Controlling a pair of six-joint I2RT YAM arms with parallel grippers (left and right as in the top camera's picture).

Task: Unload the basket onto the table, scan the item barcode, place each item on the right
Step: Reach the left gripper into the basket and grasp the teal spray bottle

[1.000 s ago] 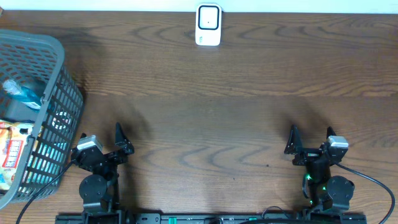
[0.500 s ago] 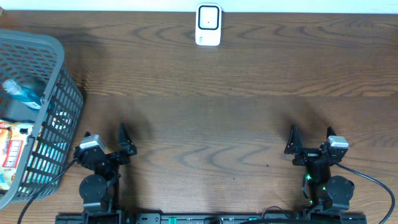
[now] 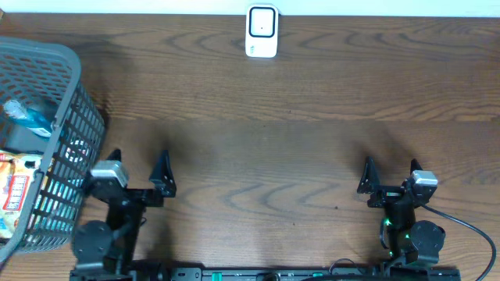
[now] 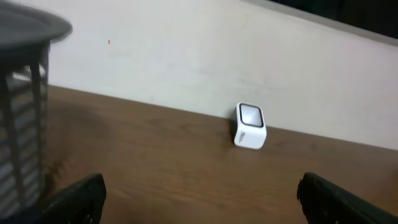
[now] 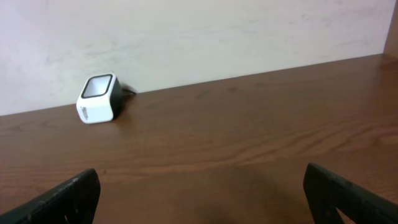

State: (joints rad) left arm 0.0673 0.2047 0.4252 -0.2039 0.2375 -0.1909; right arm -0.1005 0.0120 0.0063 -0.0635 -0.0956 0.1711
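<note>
The white barcode scanner (image 3: 262, 31) stands at the table's far edge, centre; it shows too in the left wrist view (image 4: 250, 126) and the right wrist view (image 5: 98, 98). Packaged items lie in the grey mesh basket (image 3: 74, 133) at the left: a blue-wrapped one (image 3: 27, 117) and an orange packet (image 3: 16, 195). My left gripper (image 3: 139, 165) hovers beside the basket's near right corner, open and empty (image 4: 202, 202). My right gripper (image 3: 390, 173) sits low at the near right, open, nothing between its fingers (image 5: 205, 196).
The basket's wall (image 4: 25, 93) fills the left edge of the left wrist view. A pale wall runs behind the scanner. Brown wooden tabletop (image 3: 266, 140) lies between the grippers and the scanner.
The left arm has lifted and moved a little forward, its gripper turning to face the far edge squarely. The right arm has not moved.
</note>
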